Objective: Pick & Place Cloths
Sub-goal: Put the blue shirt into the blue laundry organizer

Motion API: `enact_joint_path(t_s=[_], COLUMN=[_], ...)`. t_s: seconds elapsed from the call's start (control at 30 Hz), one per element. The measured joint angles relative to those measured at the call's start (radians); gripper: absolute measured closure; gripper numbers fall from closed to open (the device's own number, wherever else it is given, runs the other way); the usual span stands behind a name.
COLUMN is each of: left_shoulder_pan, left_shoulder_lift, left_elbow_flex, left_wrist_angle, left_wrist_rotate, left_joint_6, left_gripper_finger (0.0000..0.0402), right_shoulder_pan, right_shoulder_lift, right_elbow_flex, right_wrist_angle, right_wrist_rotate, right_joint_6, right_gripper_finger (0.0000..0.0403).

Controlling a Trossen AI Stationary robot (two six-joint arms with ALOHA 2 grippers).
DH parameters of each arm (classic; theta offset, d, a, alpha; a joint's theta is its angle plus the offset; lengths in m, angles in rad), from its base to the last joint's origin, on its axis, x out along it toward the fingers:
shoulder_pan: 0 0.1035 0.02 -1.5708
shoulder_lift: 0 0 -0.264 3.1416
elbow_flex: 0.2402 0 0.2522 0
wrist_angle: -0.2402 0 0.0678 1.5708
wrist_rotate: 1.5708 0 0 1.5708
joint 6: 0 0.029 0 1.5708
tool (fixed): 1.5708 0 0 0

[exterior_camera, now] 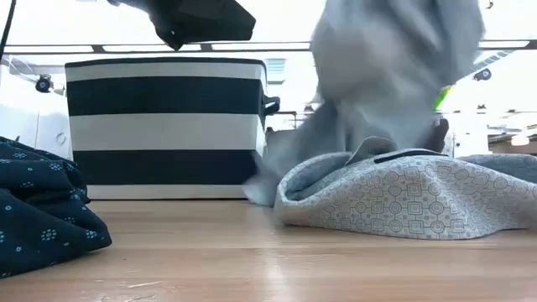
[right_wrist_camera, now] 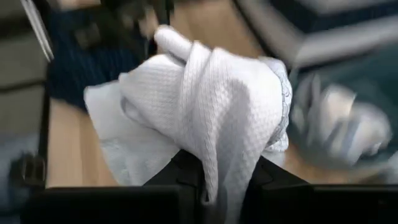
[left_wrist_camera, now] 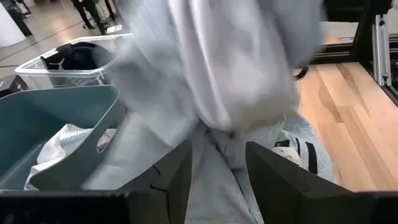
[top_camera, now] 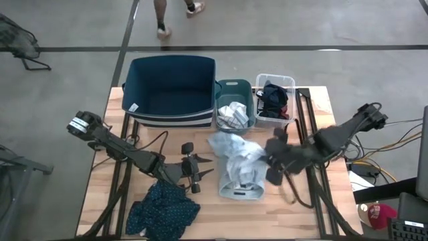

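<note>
A pale white-blue waffle-weave cloth [top_camera: 235, 151] is bunched up above the table's middle, blurred in the low view [exterior_camera: 394, 59]. My right gripper [top_camera: 271, 161] is at its right side, shut on it. The cloth's lower part, patterned on the outside, rests on the wood. My left gripper [top_camera: 199, 167] is open, just left of the pale cloth, with its fingers [left_wrist_camera: 177, 180] pointing at it. A dark teal dotted piece [top_camera: 162, 209] lies crumpled near the near edge. My right gripper [right_wrist_camera: 214, 183] pinches a fold of the white waffle-weave cloth [right_wrist_camera: 214, 143] between its two fingers, coming angled downward from the table's right. The cloth bulges out in front of the fingers, bunched in several layers. Its upper part is lifted, and its lower part trails down onto the wood.
At the far edge stand a navy striped bin [top_camera: 170, 90], a teal bin [top_camera: 219, 107] holding a white piece, and a clear bin [top_camera: 257, 100] with black and maroon pieces. Bare wood [top_camera: 294, 214] shows on the near right. A person's legs [top_camera: 162, 20] pass beyond the table.
</note>
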Motion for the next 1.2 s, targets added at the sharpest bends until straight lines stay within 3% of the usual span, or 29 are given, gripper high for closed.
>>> enact_joint_path(t_s=[0.33,0.73,0.93,1.2], left_shoulder_pan=[0.0,0.0,0.0,0.0], left_shoulder_lift=[0.0,0.0,0.0,0.0], left_elbow_flex=[0.0,0.0,0.0,0.0], left_wrist_angle=[0.016,0.009,0.007,0.023], left_wrist_rotate=[0.023,0.024,0.027,0.096], left_joint_6=[-0.026,-0.025,-0.025,-0.027], left_gripper_finger=[0.0246,0.0246,0.0246,0.0246], right_shoulder_pan=[0.017,0.017,0.009,-0.021], right_shoulder_lift=[0.2,0.438,0.556,0.681], right_elbow_flex=[-0.196,-0.107,-0.05,-0.048], right_wrist_angle=[0.144,0.185,0.177,0.175], right_wrist_rotate=[-0.116,-0.194,-0.284,-0.317], right_joint_6=[0.051,0.024,0.006,-0.034], right_gripper_finger=[0.0351,0.0191,0.0111,0.0059])
